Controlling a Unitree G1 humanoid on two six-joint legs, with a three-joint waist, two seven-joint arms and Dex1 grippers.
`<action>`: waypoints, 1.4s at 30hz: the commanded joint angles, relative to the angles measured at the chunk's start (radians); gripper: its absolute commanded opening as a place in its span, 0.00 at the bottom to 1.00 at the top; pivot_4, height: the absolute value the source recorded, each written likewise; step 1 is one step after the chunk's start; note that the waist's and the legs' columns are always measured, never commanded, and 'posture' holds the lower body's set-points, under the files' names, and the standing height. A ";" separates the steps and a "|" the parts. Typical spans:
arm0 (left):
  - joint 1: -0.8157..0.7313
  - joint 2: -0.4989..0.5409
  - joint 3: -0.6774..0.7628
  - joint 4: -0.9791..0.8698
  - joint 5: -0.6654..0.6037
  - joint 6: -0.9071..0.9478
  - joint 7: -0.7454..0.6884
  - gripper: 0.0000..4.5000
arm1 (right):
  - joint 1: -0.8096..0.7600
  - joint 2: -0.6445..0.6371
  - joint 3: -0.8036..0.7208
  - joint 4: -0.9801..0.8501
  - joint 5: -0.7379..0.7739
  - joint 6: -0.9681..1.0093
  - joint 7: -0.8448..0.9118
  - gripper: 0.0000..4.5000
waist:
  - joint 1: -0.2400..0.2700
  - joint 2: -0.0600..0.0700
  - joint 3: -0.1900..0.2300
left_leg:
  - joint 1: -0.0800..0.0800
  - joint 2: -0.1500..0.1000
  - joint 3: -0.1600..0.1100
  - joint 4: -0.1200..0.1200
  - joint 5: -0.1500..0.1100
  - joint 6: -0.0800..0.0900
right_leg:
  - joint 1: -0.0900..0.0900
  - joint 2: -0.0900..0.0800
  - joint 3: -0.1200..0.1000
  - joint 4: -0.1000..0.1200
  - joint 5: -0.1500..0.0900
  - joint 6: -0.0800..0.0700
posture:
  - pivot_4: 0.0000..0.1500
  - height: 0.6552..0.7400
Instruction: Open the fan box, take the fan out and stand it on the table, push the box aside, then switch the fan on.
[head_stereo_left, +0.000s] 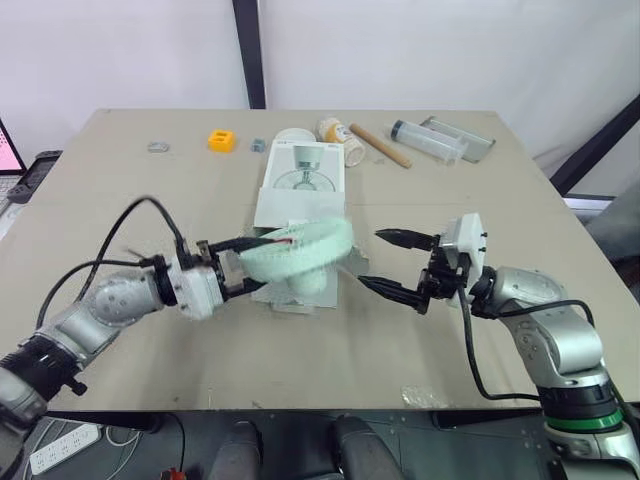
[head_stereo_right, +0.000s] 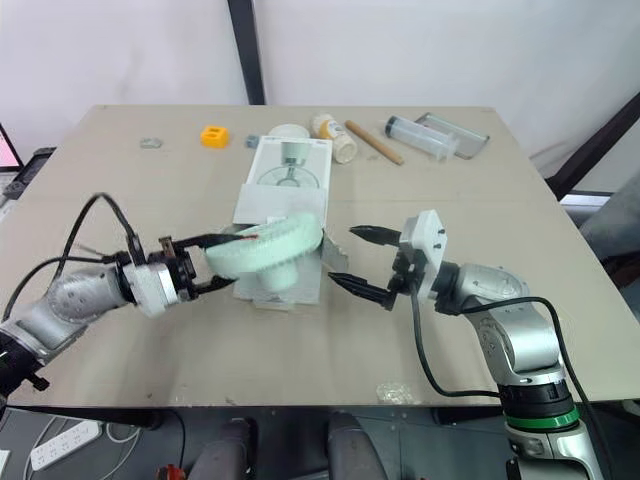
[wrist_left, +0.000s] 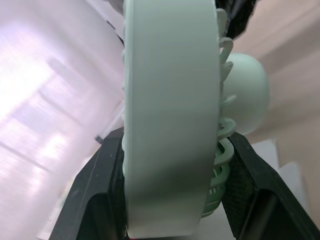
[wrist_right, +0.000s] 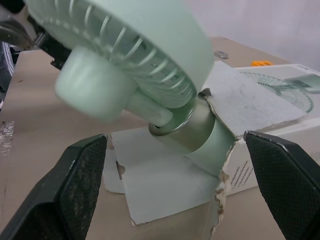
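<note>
1. One pale mint-green round plastic fan (head_stereo_left: 305, 248) hangs tilted over the near, torn-open end of the white cardboard fan box (head_stereo_left: 300, 172). In the right wrist view its stem, ringed by a brassy collar, runs into that opening.
2. Left gripper (head_stereo_left: 255, 265): the black fingers (wrist_left: 100, 190) pinch the fan's head across its rim, one on each face.
3. Right gripper (head_stereo_left: 372, 259): fingers spread wide with nothing between them, just to the right of the box mouth and near the fan, touching neither.
4. The box lies flat mid-way across the beige table (head_stereo_left: 120, 190), printed fan picture upward, with an end flap folded out onto the tabletop.
5. Far edge of the table: small orange-yellow block (head_stereo_left: 221, 140), wooden stick (head_stereo_left: 380, 146) and clear plastic tube (head_stereo_left: 428, 142).
</note>
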 joint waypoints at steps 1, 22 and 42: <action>0.048 0.011 0.064 -0.113 -0.154 0.264 -0.141 0.42 | -0.009 -0.007 -0.028 -0.010 0.016 -0.030 0.022 1.00 | -0.001 0.000 0.000 | 0.000 0.000 0.000 0.000 0.000 0.000 | 0.000 0.000 0.000 0.000 -0.001 0.001 | 1.00 1.00; 0.004 0.106 0.540 -0.274 -0.535 1.370 -0.337 0.42 | -0.022 -0.016 -0.015 -0.034 0.090 -0.016 0.098 1.00 | -0.011 0.000 0.000 | 0.000 0.001 0.000 0.001 -0.001 0.001 | 0.000 0.002 0.000 0.000 -0.005 0.005 | 1.00 1.00; 0.303 0.288 1.247 -0.274 -0.422 1.805 -0.135 0.42 | -0.092 0.084 0.064 0.028 0.026 -0.058 0.086 1.00 | -0.015 0.000 0.002 | -0.002 0.005 0.001 -0.001 -0.001 0.001 | -0.005 0.005 -0.001 0.000 -0.006 0.002 | 1.00 1.00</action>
